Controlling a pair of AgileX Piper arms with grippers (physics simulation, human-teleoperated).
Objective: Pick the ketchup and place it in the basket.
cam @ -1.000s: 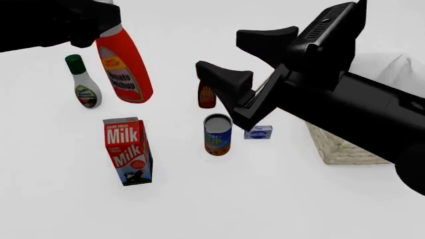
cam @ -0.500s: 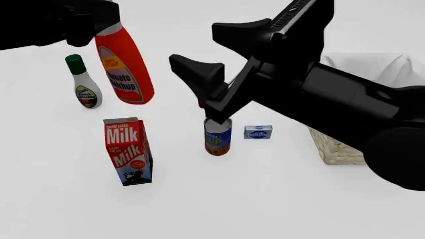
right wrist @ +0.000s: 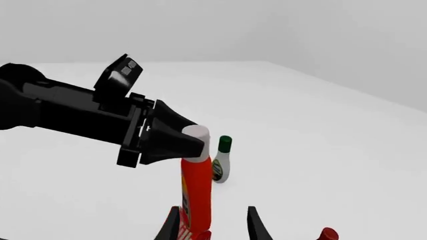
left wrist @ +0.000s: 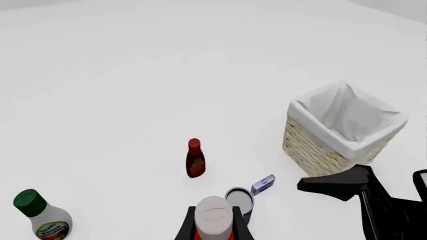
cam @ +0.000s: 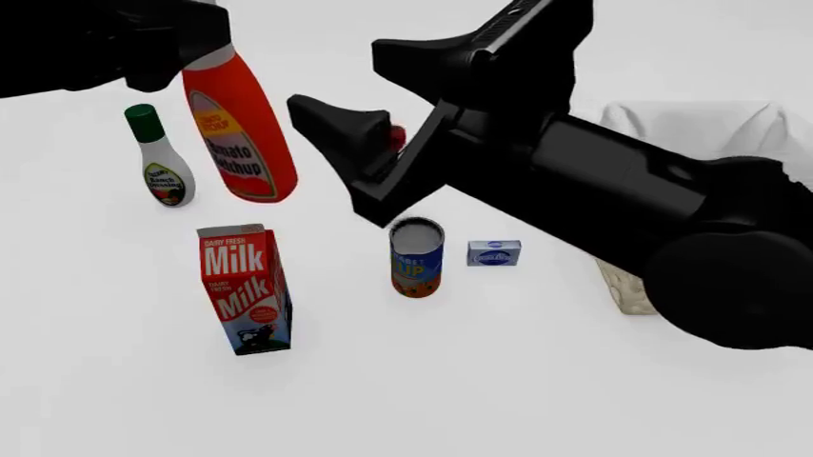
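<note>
The ketchup, a red-orange bottle with a whitish cap, hangs tilted in the air at the upper left of the front view. My left gripper is shut on it just below the cap; the cap also shows in the left wrist view. My right gripper is open and empty, level with the bottle and just to its right. In the right wrist view the ketchup stands right in front of the open fingers. The basket, with white lining, sits at the right, partly hidden behind my right arm.
A milk carton, a can and a small blue box stand on the white table. A white bottle with a green cap is at the left. The dark-red bottle is almost hidden behind my right gripper in the front view.
My right arm has swung left and up toward the held ketchup, jaws still open, and now covers the dark-red bottle. The left gripper and ketchup have barely moved.
</note>
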